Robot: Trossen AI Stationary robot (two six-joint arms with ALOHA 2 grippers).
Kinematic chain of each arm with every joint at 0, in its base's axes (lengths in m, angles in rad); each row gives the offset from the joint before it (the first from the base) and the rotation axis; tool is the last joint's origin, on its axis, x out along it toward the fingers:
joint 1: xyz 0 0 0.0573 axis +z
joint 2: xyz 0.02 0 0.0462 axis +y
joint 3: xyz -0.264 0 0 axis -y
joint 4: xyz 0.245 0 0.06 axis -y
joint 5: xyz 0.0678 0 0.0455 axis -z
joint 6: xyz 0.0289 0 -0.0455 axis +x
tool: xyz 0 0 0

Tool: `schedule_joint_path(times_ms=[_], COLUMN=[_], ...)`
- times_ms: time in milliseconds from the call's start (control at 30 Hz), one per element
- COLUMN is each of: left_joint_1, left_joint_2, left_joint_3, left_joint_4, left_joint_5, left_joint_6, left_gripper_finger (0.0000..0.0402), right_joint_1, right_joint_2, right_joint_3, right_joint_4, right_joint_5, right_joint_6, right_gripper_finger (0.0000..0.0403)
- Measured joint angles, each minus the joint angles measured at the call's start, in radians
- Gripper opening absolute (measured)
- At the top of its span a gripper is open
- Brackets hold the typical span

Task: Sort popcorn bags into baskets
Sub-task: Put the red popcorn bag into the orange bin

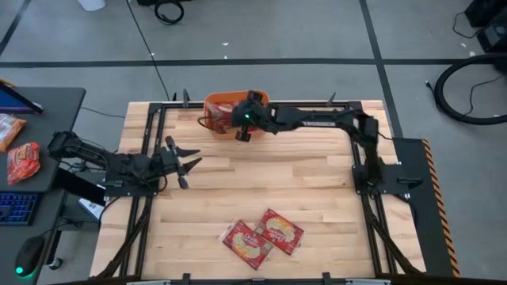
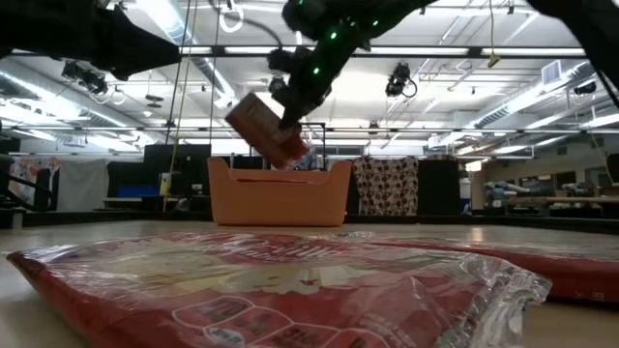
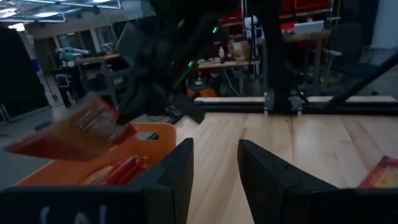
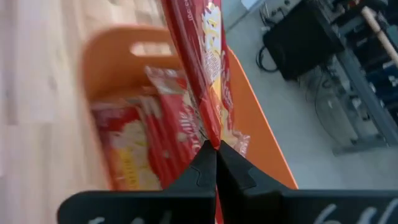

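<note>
Popcorn bag, a flat red packet with a cream-yellow patch, hangs pinched in your right gripper above the orange plastic tub. Centre it over the opening before releasing. Left gripper waits half-open and empty.

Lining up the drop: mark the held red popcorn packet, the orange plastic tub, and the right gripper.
Held red popcorn packet (image 2: 266, 129): low view, middle of its face.
Orange plastic tub (image 2: 279, 198): low view, front wall.
Right gripper (image 4: 215, 149): right wrist view, between fingertips.

No lettering on the popcorn bags can be read.
</note>
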Motion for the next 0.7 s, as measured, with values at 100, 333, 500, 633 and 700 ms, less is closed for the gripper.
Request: schedule_joint_path(times_ms=[100, 333, 500, 633, 700], left_joint_1=[0.0, 0.0, 0.0, 0.0, 0.0], left_joint_2=[-0.037, -0.045, -0.045, -0.045, -0.045], left_joint_3=[-0.006, -0.006, -0.006, -0.006, -0.006], left_joint_4=[-0.009, -0.015, -0.015, -0.015, -0.015], left_joint_5=[-0.014, -0.018, -0.018, -0.018, -0.018], left_joint_6=[-0.001, -0.016, -0.02, -0.02, -0.019], left_gripper_finger=[0.013, 0.013, 0.013, 0.013, 0.013], right_joint_1=[-0.034, -0.076, -0.073, -0.052, -0.029], right_joint_2=[0.066, 0.192, 0.24, 0.222, 0.187], right_joint_3=[0.071, 0.199, 0.255, 0.288, 0.289], right_joint_4=[-0.044, -0.147, -0.224, -0.317, -0.351], right_joint_5=[0.0, 0.0, 0.002, -0.003, -0.004], right_joint_6=[0.0, 0.019, 0.025, 0.043, 0.044], right_gripper_finger=[0.0002, 0.0024, 0.0075, 0.011, 0.0121])
